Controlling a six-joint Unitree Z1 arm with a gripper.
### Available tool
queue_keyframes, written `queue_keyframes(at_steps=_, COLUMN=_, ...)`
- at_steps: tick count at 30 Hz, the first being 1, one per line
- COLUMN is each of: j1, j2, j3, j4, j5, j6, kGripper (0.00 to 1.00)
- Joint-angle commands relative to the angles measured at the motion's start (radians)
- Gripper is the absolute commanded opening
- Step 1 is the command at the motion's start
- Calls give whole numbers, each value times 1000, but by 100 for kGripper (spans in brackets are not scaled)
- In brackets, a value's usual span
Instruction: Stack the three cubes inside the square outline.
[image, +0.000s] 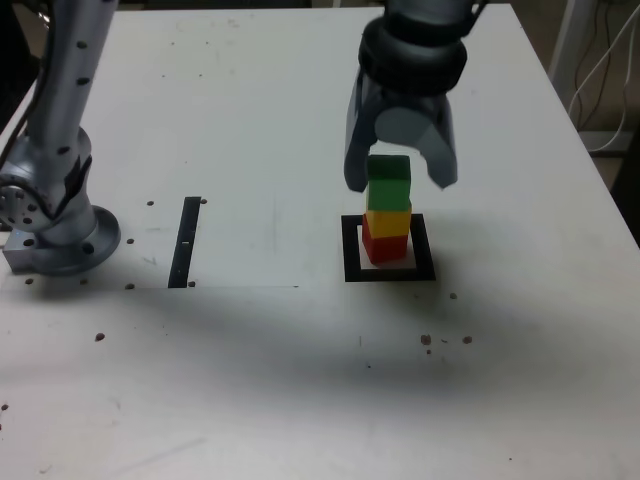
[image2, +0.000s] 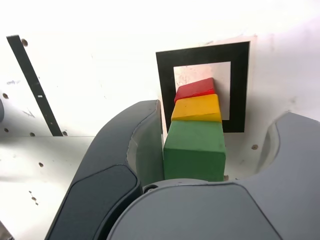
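Note:
Three cubes stand stacked inside the square outline (image: 351, 250) (image2: 166, 75): red (image: 384, 247) (image2: 196, 89) at the bottom, yellow (image: 388, 221) (image2: 197, 109) in the middle, green (image: 389, 182) (image2: 194, 150) on top. The stack looks upright, with the red cube towards the outline's left side in the exterior view. My gripper (image: 400, 183) (image2: 220, 112) hangs over the stack, open, with one jaw on each side of the green cube. In the wrist view one jaw is close beside the green cube and the other stands well apart from it.
A thin black strip (image: 186, 242) (image2: 34, 85) lies on the white table (image: 250, 380), to the exterior view's left of the stack. The arm's base (image: 60, 235) stands at the far left. The table's right edge and some cables (image: 600, 80) are at the exterior view's right.

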Motion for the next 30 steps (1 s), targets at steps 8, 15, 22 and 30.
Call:
queue_keyframes(at_steps=8, j1=1, j2=-223, j3=75, j4=33, j5=-9, j6=20, kGripper=99)
queue_keyframes(at_steps=15, j1=1, j2=-413, j3=274, j4=28, j5=-1, j6=19, kGripper=99)
queue_keyframes(at_steps=22, j1=1, j2=-504, j3=515, j4=-27, j5=-5, j6=16, kGripper=99)
queue_keyframes(at_steps=30, j1=1, j2=-530, j3=802, j4=-234, j5=-41, j6=9, kGripper=99)
